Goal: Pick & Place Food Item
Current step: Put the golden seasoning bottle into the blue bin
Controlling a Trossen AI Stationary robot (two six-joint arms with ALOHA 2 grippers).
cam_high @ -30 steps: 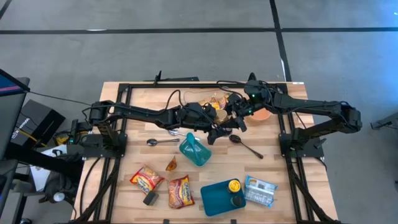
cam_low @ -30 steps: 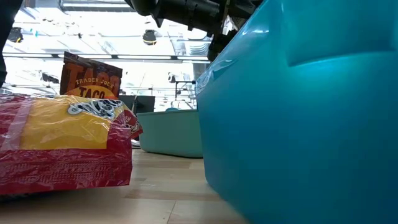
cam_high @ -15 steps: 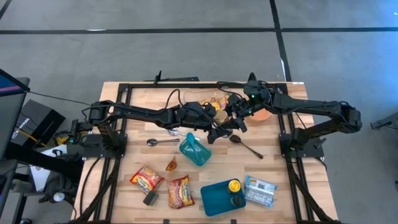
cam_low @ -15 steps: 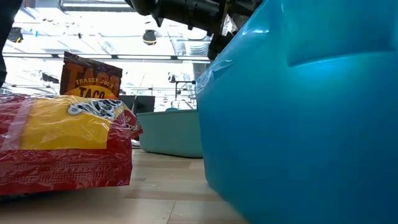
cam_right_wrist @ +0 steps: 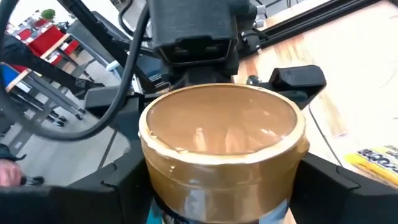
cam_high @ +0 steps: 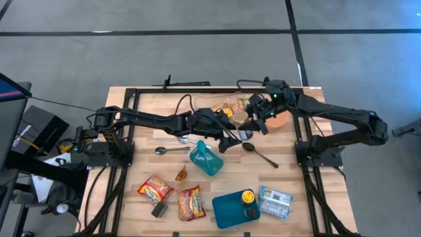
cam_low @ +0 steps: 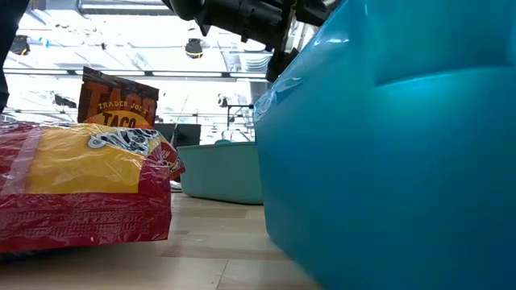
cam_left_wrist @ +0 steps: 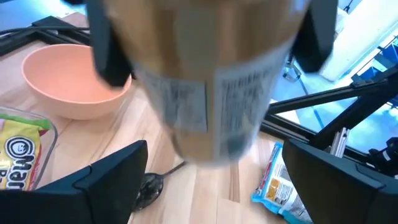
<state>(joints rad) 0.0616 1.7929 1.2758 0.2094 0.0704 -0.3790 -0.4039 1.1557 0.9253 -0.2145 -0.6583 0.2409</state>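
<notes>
Now jar (cam_right_wrist: 222, 140) within right hand (cam_right_wrist: 217, 180)

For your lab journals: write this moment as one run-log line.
right gripper: shut on brown cup | left gripper: open, beside it | peach bowl: on table

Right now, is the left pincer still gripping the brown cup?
No. In the left wrist view the left pincer stands open, its fingers apart from the brown cup, which the right pincer holds.
</notes>
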